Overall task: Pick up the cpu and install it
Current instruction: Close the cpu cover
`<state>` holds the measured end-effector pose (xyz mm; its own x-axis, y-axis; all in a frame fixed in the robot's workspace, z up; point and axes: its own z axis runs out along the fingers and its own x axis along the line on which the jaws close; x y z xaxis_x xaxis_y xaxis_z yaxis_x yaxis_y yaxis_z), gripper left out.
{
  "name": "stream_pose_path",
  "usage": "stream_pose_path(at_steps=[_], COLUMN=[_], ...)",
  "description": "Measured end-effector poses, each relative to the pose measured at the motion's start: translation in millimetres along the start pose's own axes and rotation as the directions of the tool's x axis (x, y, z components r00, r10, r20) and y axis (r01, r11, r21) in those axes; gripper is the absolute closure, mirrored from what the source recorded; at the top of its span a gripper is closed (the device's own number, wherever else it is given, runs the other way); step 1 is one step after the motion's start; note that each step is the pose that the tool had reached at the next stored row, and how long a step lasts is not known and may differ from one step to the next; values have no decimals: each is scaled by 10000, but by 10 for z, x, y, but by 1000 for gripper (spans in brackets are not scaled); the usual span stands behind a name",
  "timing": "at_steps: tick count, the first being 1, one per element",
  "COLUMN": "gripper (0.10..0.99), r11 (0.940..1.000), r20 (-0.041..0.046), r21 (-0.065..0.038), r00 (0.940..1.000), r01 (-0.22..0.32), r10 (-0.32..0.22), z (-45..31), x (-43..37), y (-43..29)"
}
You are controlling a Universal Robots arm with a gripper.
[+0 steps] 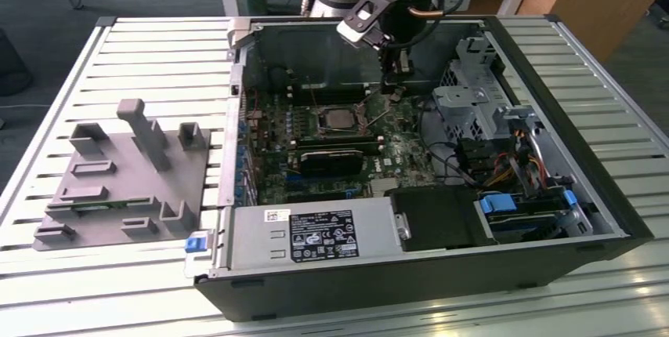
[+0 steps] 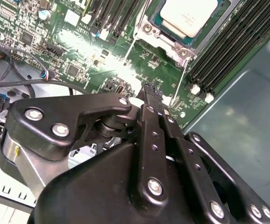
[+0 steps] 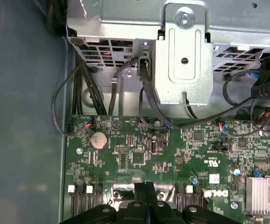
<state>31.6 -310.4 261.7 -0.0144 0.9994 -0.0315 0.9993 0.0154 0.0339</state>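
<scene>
Case (image 1: 418,274) is set across the table's (image 1: 157,47) middle, out to its near edge. At the table's edge on the exterior view's left a grey fixture (image 1: 121,172) is stood. Inside the case the cpu (image 1: 337,120) is already seated in the socket (image 2: 149,29). Latching seems to be in hand: the lever (image 2: 178,86) should be pressed steadily, without slipping. The gripper (image 1: 394,92), on the exterior view's right of the cpu, is fully closed, nothing gripped, tips near the lever.

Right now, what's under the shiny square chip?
The cpu sits in the metal-framed socket on the green motherboard. Whatever lies directly beneath the chip, inside the socket, is covered by it and cannot be seen.
</scene>
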Motion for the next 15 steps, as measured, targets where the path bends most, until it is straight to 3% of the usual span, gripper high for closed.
stream_pose_path(at_steps=[15], gripper=[980], r11=[10000], r20=[0], r21=[3], r00=[10000], r01=[0], r10=[0], z=[32], x=[19], y=[124])
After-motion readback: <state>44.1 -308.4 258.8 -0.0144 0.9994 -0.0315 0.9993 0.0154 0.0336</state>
